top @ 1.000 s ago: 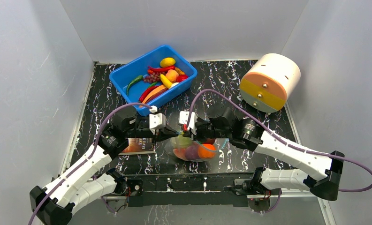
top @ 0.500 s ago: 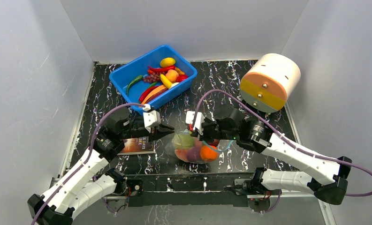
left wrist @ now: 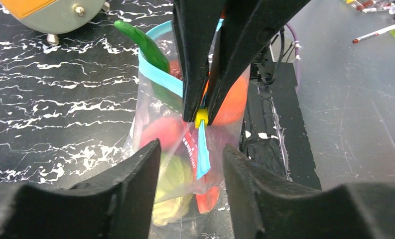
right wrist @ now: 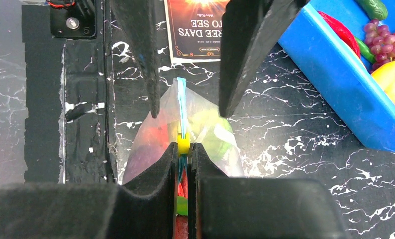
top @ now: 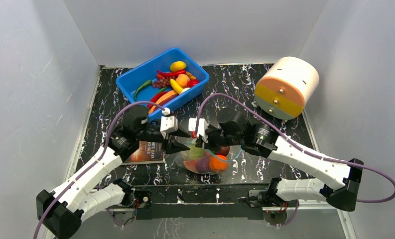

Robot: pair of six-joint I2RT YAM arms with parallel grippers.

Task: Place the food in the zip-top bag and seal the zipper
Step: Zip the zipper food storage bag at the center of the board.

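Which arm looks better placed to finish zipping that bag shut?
The right, probably: the right gripper is shut on the yellow slider of the zipper, while the left gripper stands open astride the zip-top bag, gripping nothing.

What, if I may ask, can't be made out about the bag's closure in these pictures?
Top view: the left claw and right claw cover the zip-top bag's mouth.
Right wrist view: the right claw's closed fingers hide the zipper beneath them, so its sealed length is unclear.
Left wrist view: crinkled plastic blurs the food low in the bag.
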